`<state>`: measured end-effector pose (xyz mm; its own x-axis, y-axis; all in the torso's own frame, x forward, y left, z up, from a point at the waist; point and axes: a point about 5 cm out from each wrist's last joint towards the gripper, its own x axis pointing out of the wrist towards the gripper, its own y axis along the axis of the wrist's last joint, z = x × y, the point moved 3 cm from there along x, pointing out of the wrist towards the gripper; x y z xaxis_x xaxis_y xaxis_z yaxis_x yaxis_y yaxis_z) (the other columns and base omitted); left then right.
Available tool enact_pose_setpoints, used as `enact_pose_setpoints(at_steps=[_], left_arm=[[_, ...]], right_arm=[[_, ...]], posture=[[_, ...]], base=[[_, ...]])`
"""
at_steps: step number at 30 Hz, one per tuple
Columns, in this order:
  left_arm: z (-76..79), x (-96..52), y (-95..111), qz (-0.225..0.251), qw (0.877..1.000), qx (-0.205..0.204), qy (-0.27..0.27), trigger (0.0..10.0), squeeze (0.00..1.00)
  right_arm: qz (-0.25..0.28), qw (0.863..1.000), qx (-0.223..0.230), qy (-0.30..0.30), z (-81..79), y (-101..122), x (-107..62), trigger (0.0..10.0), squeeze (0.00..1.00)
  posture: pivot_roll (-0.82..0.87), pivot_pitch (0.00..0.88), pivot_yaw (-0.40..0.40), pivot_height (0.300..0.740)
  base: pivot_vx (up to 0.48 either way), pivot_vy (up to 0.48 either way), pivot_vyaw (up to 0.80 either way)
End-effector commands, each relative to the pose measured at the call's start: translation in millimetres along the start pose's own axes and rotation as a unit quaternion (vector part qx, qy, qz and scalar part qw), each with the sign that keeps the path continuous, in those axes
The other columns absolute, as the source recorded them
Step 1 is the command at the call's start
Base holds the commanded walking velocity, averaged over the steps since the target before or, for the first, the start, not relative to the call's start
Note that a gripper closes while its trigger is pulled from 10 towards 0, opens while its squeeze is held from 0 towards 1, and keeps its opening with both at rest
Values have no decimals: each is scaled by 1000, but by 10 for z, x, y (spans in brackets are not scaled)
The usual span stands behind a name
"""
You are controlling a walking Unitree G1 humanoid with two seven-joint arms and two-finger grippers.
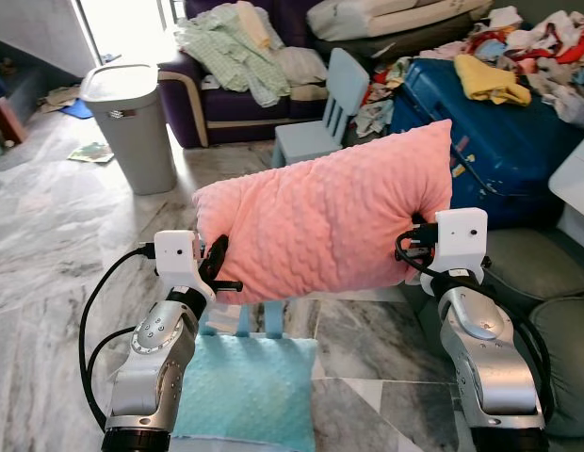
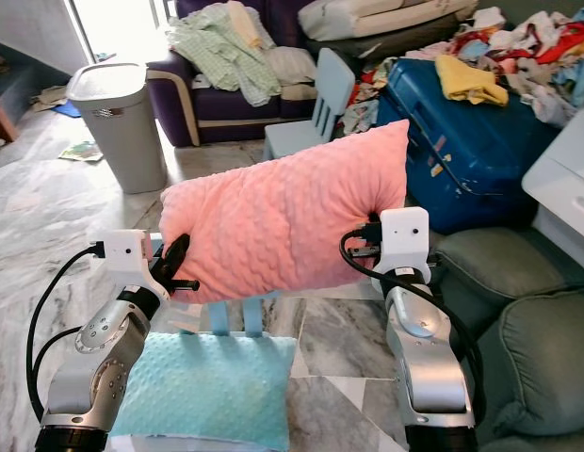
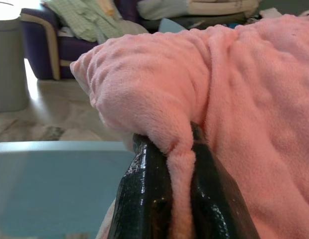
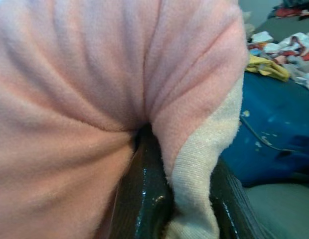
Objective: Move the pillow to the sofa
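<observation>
A pink pillow (image 1: 325, 217) hangs in the air before me, held between both arms above a small blue chair. My left gripper (image 1: 217, 268) is shut on its lower left corner; in the left wrist view the pink pillow (image 3: 234, 99) has a fold pinched between the black fingers (image 3: 144, 199). My right gripper (image 1: 414, 247) is shut on the pillow's right edge, where the pink pillow (image 4: 94, 74) bunches around the fingers (image 4: 144, 199). A grey-green sofa (image 2: 518, 311) lies at my right. A purple sofa (image 1: 235, 104) piled with clothes stands at the back.
A teal cushion (image 1: 245, 386) lies on the small blue chair below the pillow. A second small blue chair (image 1: 320, 113), a grey bin (image 1: 132, 118) and a blue suitcase (image 1: 499, 141) with clothes heaped behind it stand on the marble floor ahead.
</observation>
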<state>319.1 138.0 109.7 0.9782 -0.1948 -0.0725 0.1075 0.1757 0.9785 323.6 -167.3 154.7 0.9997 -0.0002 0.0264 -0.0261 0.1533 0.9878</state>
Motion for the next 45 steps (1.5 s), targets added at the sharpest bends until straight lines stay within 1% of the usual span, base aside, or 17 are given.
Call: enact_pose_setpoints(at_steps=[1,14,45], left_arm=[[32,11,91,15,1000,3,-7,10000,0],[61,24,76,13,1000,-3,-15,10000,0],[68,31,32,1,1000,-8,-16,10000,0]], right_arm=[[12,1000,3,1,9,91,23,10000,0],[12,1000,0,4,6,104,37,10000,0],[10,1000,1,8,-5,111,39,10000,0]], posture=[[-96,0,19,740],[-103,0,16,740],[-107,0,14,740]], base=[[0,0,-788],[0,0,-788],[0,0,-788]])
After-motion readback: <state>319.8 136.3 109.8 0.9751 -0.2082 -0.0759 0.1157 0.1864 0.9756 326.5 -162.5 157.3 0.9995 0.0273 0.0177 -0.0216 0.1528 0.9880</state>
